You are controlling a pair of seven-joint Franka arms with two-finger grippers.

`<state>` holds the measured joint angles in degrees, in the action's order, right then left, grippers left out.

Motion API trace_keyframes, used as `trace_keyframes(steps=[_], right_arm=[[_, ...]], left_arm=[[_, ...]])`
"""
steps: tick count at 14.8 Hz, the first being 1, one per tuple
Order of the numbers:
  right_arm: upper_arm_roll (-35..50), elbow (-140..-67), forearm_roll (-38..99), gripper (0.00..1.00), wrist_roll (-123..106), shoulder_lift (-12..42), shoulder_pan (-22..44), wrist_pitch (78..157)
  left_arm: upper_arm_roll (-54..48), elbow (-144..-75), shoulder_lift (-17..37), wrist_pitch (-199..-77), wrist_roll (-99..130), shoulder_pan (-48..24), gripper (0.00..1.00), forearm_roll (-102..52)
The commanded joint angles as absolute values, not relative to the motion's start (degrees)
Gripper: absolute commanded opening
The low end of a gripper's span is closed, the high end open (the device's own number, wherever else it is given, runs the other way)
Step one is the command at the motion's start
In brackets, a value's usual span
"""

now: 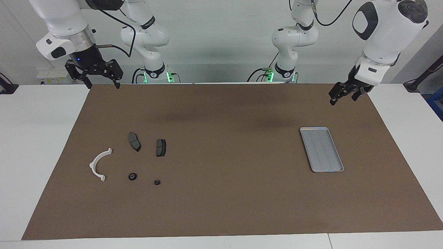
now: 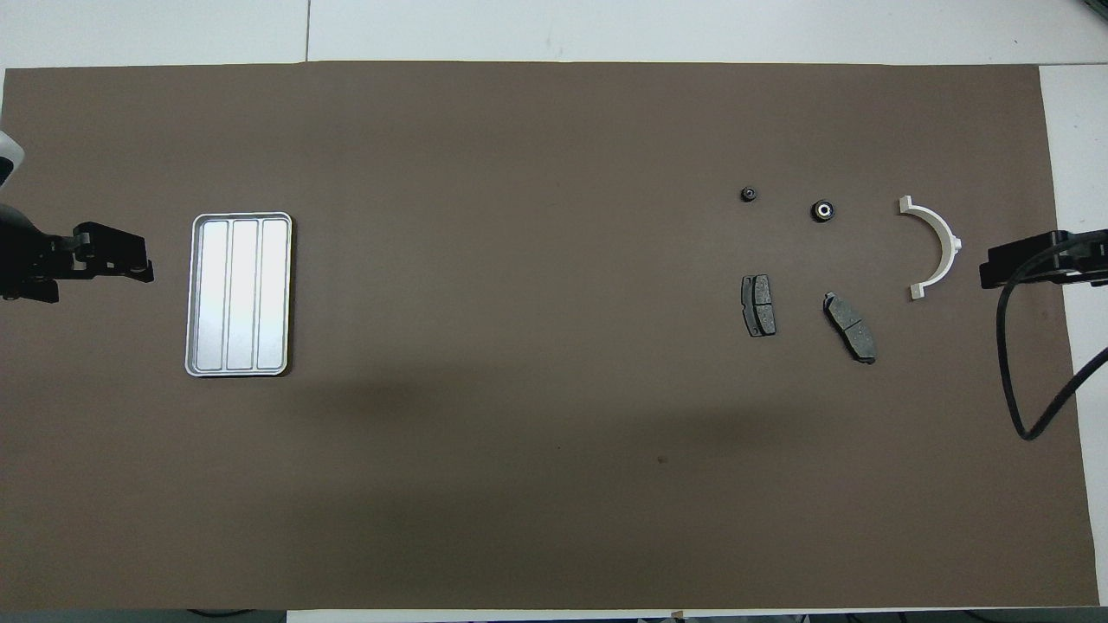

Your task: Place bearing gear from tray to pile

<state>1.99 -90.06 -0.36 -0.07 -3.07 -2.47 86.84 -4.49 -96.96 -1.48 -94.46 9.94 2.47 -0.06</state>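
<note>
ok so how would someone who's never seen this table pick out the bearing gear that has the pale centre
Start at the brown mat and go to the right arm's end, where small parts lie by the white half-ring plastic bracket. Two small round black parts sit farther from the robots than the two dark grey brake pads. It is the larger black round gear, beside the bracket, with a pale centre.

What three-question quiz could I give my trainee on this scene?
1. True or false: the tray holds a part.
2. Which lies nearest the robots?
A. bracket
B. brake pads
C. the two round parts
3. Fill in: both the left gripper and the right gripper hold ____.

Key: 1 false; 2 B; 3 nothing.
</note>
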Motion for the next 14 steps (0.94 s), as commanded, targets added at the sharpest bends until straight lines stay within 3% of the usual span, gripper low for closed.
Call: trace_keyframes(steps=[1, 14], right_arm=[[2.9, -91.6, 1.3, 1.0, 0.7, -3.9, -3.5, 87.9], [2.8, -93.0, 1.2, 1.0, 0.7, -4.0, -3.2, 87.5]], left_arm=[[-4.1, -97.3, -2.5, -93.7, 9.7, 2.2, 1.0, -0.6], [-4.1, -97.3, -2.5, -93.7, 9.7, 2.2, 1.0, -0.6]])
